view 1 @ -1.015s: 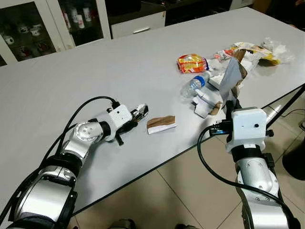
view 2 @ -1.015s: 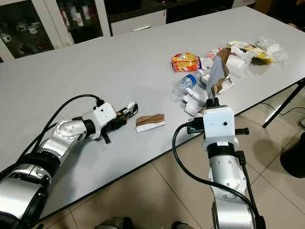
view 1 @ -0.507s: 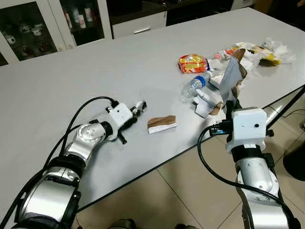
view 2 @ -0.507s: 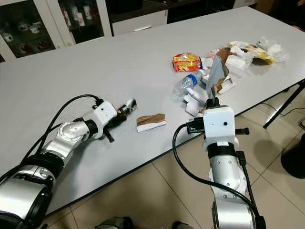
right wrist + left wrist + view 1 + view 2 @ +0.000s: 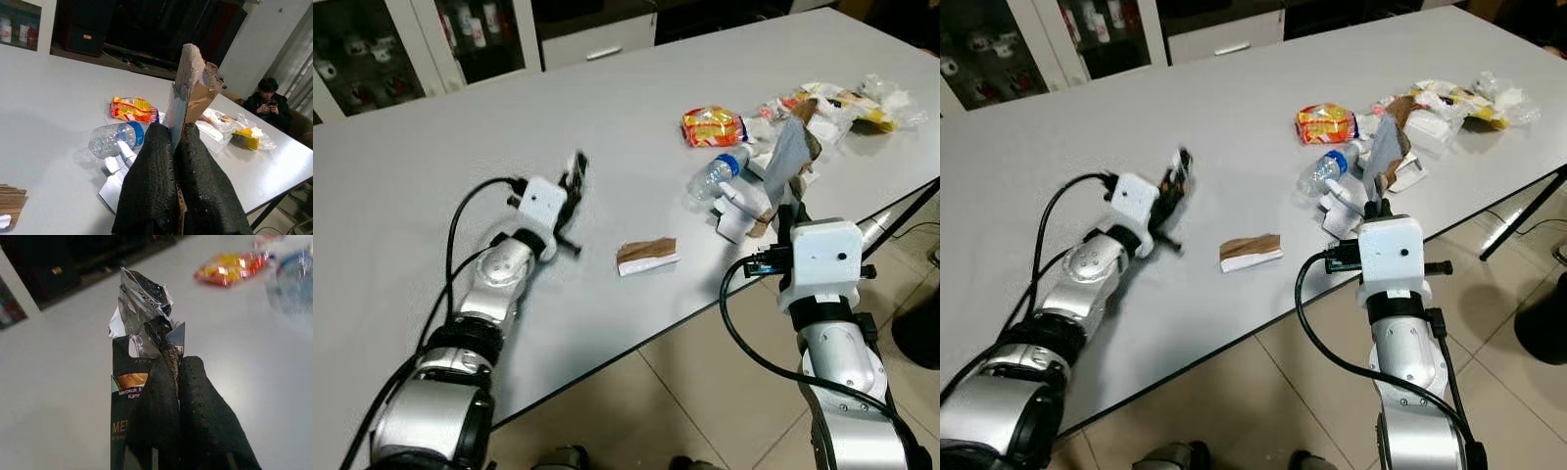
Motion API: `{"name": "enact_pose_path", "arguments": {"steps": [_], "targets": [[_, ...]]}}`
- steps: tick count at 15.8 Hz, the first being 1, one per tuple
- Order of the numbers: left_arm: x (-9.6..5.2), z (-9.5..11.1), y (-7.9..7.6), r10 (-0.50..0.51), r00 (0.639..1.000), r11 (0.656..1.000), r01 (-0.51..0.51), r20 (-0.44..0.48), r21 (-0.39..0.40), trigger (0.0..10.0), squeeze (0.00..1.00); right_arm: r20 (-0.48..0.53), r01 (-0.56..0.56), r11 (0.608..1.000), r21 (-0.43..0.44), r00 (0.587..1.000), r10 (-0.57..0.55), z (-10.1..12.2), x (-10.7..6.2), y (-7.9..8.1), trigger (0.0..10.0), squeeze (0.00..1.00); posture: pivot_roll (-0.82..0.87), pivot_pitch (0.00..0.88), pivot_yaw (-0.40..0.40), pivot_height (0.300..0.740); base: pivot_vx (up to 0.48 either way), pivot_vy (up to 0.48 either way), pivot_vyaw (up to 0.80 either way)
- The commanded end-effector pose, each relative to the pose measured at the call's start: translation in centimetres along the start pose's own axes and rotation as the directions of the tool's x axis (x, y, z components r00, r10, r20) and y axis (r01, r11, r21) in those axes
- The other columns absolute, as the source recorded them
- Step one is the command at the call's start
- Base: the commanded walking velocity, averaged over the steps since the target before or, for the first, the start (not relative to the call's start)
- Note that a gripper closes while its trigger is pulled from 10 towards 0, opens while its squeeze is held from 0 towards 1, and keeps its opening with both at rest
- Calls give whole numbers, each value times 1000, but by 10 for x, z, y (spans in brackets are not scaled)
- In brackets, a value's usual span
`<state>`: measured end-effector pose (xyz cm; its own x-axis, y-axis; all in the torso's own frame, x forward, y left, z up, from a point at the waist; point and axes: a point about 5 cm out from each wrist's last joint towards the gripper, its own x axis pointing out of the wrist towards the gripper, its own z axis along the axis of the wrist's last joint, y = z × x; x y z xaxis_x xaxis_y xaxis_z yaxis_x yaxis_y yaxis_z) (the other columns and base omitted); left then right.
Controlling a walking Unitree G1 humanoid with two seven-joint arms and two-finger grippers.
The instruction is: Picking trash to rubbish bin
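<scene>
My left gripper [image 5: 572, 179] is raised over the grey table [image 5: 460, 147], shut on a black and silver foil wrapper [image 5: 141, 308] that sticks out past its fingertips. My right gripper [image 5: 790, 210] hangs just off the table's near edge, shut on a torn piece of brown and grey paper bag [image 5: 790, 157] that stands upright from its fingers [image 5: 205, 176]. Between the two arms a brown and white packet [image 5: 647, 256] lies flat on the table. Further right lie a crushed plastic bottle [image 5: 714, 177], an orange snack packet [image 5: 712, 127] and a heap of wrappers [image 5: 842, 101].
White paper scraps [image 5: 739, 211] lie by the near table edge. Glass-door cabinets [image 5: 372, 49] stand behind the table. A person [image 5: 266, 100] sits beyond its far end. A dark table leg [image 5: 911, 211] and a black object [image 5: 920, 333] stand on the tiled floor at right.
My left gripper has lifted off the table and swung up and to the left, away from the brown packet, keeping the foil wrapper. The right arm has stayed put.
</scene>
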<state>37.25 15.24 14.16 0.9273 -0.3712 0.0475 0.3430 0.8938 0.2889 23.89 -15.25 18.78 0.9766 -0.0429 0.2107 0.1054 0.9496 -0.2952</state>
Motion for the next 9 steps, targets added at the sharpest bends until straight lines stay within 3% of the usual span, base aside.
{"name": "enact_pose_path", "arguments": {"steps": [1,2,4,9], "targets": [[-1,4,1,55,998,998,-54,44,-22,0,0,12,8,1000,8,1000,-8,1,0,-3,10000,0,125,98,-20,740,0,0,0],[0,17,-2,105,987,994,-100,118,-53,0,0,16,12,1000,22,1000,-13,1,1,-3,10000,0,127,95,-19,740,0,0,0],[-3,28,-6,134,974,990,-122,181,-74,0,0,19,18,999,30,1000,-19,2,0,-5,10000,0,124,94,-18,740,0,0,0],[-14,44,-33,97,961,991,-68,261,-117,0,0,4,52,998,45,999,-52,0,-1,-11,10000,0,113,90,-27,740,0,0,-100]]}}
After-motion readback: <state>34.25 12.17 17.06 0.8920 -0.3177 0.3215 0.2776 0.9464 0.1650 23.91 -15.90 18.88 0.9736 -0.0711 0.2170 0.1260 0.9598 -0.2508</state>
